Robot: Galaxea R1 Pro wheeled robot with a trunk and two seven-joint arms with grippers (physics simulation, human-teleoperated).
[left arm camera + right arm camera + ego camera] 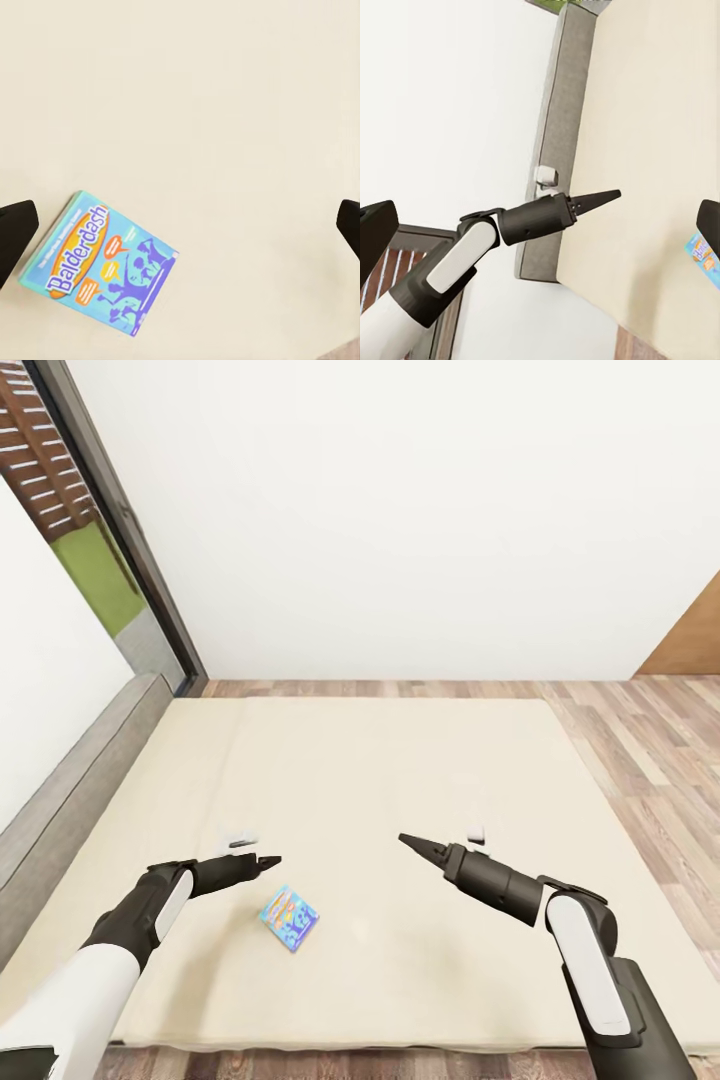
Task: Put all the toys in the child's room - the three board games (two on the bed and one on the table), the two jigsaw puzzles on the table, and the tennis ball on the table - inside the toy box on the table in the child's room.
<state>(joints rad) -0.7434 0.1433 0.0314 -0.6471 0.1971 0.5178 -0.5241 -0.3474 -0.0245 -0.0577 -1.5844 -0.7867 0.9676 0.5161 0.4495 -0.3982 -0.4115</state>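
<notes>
The jaws of the left gripper (268, 861) are spread wide apart, empty, above the bed (400, 780). The small blue board game (290, 918) is seen lying flat on the mattress just below and beside them. The jaws of the right gripper (412, 843), well apart from the box, are likewise spread wide and empty.

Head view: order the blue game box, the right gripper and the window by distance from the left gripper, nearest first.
1. Blue game box: on the bed, just beside the left gripper, toward the robot.
2. Right gripper: across the mattress, to the right.
3. Window: far left corner, beyond the headboard.
</notes>
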